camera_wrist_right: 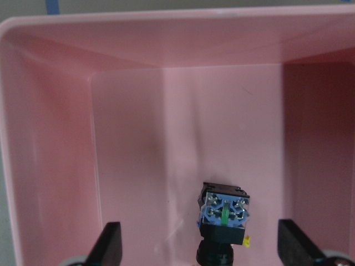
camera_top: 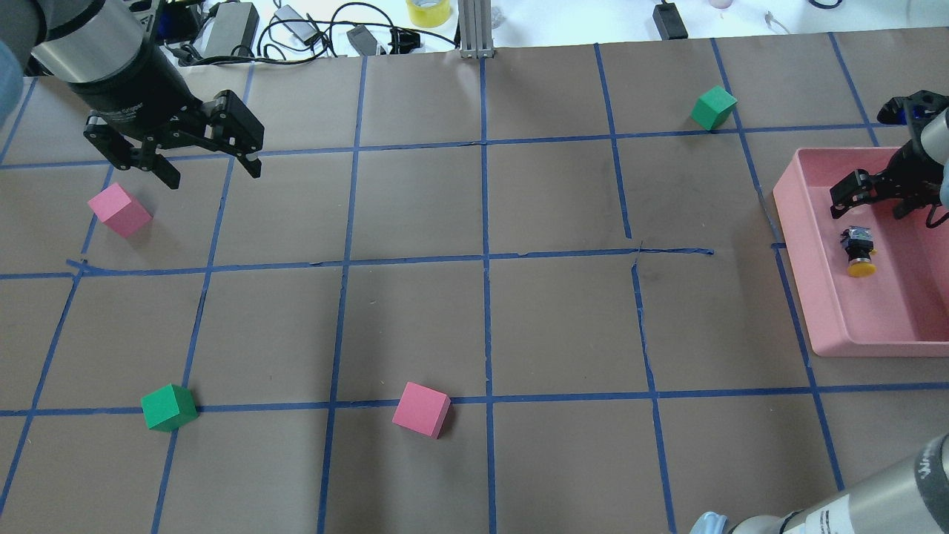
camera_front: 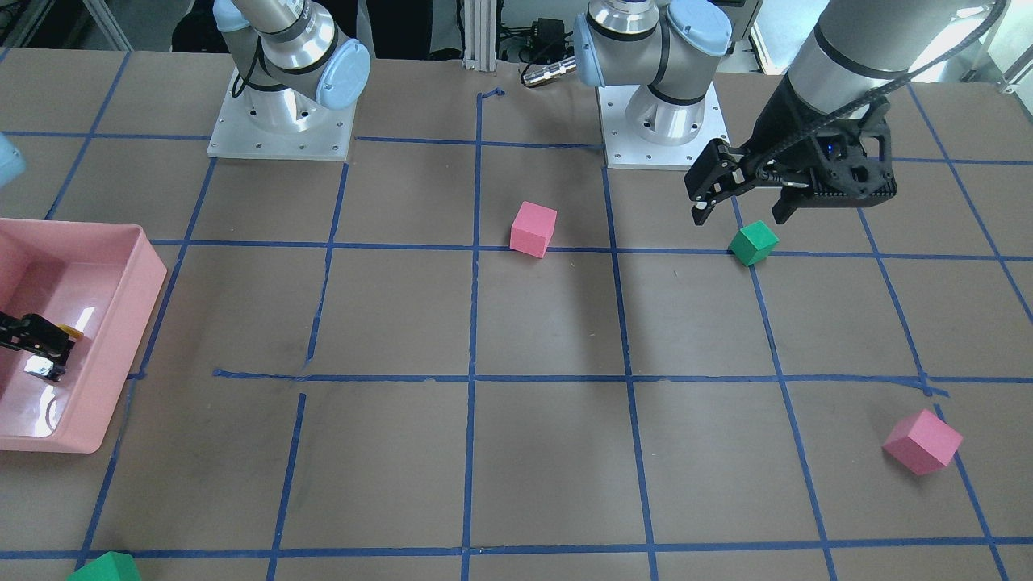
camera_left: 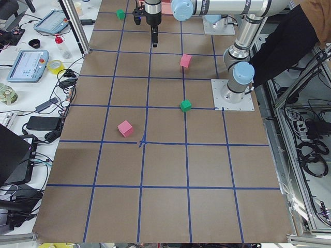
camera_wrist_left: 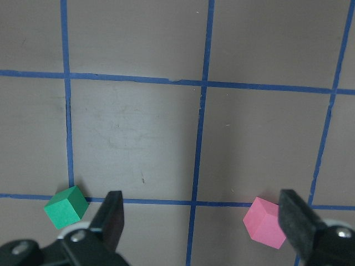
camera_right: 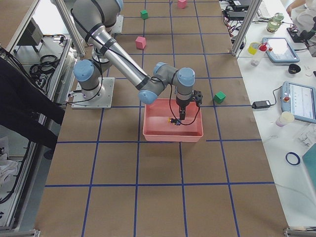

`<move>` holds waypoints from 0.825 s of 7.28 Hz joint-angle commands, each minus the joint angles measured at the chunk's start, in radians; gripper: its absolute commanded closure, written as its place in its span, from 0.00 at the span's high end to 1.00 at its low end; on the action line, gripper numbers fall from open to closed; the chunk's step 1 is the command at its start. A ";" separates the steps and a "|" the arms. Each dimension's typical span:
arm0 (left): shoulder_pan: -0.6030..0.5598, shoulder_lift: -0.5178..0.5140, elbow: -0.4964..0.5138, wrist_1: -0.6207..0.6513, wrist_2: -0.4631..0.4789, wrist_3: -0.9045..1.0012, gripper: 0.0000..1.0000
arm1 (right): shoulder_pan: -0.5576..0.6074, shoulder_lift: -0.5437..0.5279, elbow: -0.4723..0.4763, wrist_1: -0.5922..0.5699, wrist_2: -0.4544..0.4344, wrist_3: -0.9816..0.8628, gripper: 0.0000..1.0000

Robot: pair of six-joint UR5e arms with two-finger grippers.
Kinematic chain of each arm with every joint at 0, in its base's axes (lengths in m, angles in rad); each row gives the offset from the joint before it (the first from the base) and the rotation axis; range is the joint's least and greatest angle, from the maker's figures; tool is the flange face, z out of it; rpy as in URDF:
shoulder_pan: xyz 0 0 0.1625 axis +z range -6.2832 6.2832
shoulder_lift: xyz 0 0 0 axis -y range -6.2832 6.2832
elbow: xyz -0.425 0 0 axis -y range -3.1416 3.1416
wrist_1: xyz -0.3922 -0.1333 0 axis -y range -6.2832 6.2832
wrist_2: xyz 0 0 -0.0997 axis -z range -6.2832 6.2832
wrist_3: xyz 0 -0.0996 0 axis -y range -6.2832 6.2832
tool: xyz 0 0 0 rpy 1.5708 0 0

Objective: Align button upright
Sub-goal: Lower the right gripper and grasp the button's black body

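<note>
1. The button (camera_top: 860, 252) lies on its side on the floor of the pink tray (camera_top: 808, 297), which sits well in from the table (camera_top: 482, 326) edge on the robot's R side. It is not upright.
2. In the overhead view its yellow cap points toward the robot and the greyish base end points away, w/ the black body btwn them.
3. The R gripper (camera_top: 886, 213) reaches into the tray pointing down. Its fingers are spread wide w/ nothing gripped.
4. In the R wrist view the button sits btwn the two fingers (camera_wrist_right: 111, 246), w/ a clear gap on each side and no contact w/ either.
5. The base end faces that cam (a blue terminal block w/ a small green bit in the middle).
6. How high the R fingertips are above the tray floor: can't tell.
7. The L gripper (camera_top: 213, 176) hangs above the table on the robot's L side, fingers wide apart and holding nothing.
8. The L wrist view looks down on the taped grid. The near green cube (camera_wrist_left: 66, 206) and the centre pink cube (camera_wrist_left: 265, 221) both sit on the same blue tape line, one beside each finger in the frame.
9. Also on the table are the left pink cube (camera_top: 118, 210) and the far green cube (camera_top: 714, 107). The green one is near the tray's far corner but not touching it.
10. All four cubes are outside the tray, apart from the button.
</note>
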 commanded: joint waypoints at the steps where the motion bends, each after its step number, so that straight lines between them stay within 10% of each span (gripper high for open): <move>1: 0.000 -0.001 -0.031 0.022 0.001 -0.001 1.00 | -0.002 0.026 0.008 -0.017 0.000 -0.034 1.00; 6: 0.000 0.002 -0.025 0.023 0.001 0.000 1.00 | -0.002 0.050 0.010 -0.020 -0.041 -0.037 1.00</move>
